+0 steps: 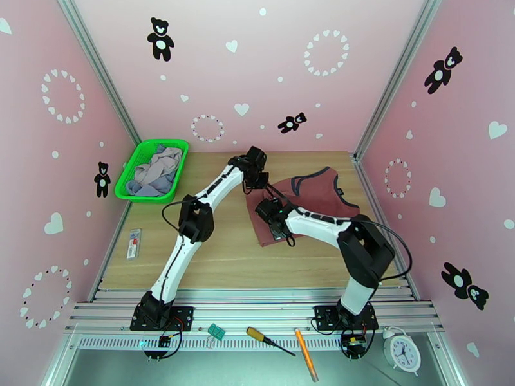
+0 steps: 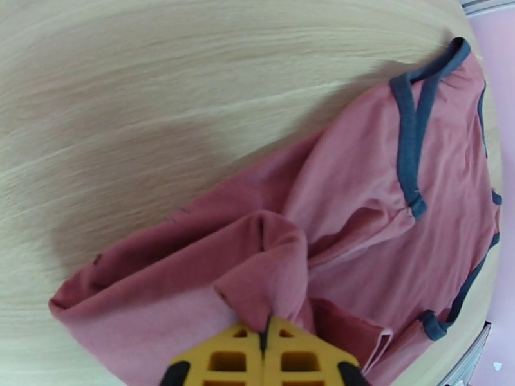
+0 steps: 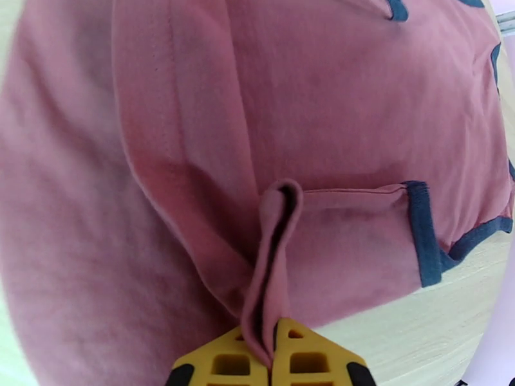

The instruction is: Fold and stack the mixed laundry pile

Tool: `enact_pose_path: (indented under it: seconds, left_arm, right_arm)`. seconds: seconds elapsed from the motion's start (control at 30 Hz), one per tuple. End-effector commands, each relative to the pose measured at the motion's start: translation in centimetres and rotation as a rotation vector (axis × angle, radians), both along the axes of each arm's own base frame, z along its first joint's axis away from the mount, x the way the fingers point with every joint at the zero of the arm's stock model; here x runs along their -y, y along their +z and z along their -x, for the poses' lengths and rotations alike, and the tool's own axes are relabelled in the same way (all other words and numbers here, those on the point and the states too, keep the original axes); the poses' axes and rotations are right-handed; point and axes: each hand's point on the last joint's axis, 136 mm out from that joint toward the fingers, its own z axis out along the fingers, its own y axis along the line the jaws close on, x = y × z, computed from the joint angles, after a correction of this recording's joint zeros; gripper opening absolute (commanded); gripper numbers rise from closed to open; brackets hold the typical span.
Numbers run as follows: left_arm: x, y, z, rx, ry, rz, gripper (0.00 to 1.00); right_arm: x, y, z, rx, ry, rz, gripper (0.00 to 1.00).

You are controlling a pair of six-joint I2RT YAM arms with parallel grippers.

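A bright green plastic mesh basket (image 1: 129,183) is sitting at the counter's 10 o'clock corner, holding a pale grey-lilac shirt (image 1: 164,163) and a blue-grey piece (image 1: 143,186) in a loose heap. A small white packet with red and blue marks (image 1: 133,243) is lying near the left edge at 8 o'clock. On the grey ledge below the arm bases, at 6 o'clock, a yellow-handled screwdriver (image 1: 262,336), an orange stick (image 1: 306,354), 2 green clips (image 1: 216,331) and a white alarm clock (image 1: 404,354) are resting.

The rust-red cloth top with dark blue-grey trim (image 1: 318,197) is lying on the pale wooden counter (image 1: 212,258) toward 2 o'clock, well apart from the basket. The 2 arms are reaching over its left part. The left jaws are pinching a raised fold of the top, closed on it. The right jaws are gripping another doubled ridge of the same fabric.

Pink walls printed with black teddy bears and white hearts are enclosing the counter on 3 sides.

The right arm is hiding the top's near-left corner in the overhead view, the packet's print is too small to read, and both wrist views are cutting the yellow jaws off at the bottom edge.
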Motion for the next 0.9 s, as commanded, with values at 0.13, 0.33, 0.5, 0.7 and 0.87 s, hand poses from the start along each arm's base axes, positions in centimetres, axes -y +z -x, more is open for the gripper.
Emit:
enact_pose_path:
  seconds: [0.13, 0.33, 0.5, 0.7, 0.87]
  left_arm:
    - [0.8, 1.1, -2.4, 0.082, 0.046, 0.052, 0.00]
    - [1.6, 1.0, -2.8, 0.084, 0.036, 0.089, 0.38]
    - [2.5, 4.0, -3.2, 0.155, -0.005, 0.142, 0.73]
    - [0.4, 11.4, -3.0, 0.317, 0.002, 0.099, 0.66]
    - [-2.3, 12.3, -1.1, 0.335, -0.003, 0.019, 0.42]
  right_arm:
    - [1.8, -1.0, -0.6, 0.030, -0.049, 0.083, 0.00]
    - [2.9, -1.1, -0.6, 0.034, -0.082, 0.105, 0.15]
    - [4.1, 1.2, -1.0, 0.091, -0.115, 0.108, 0.48]
    - [8.8, 5.6, -1.5, 0.156, -0.208, 0.076, 0.53]
    - [11.2, 7.5, -0.8, 0.179, -0.266, 0.001, 0.47]
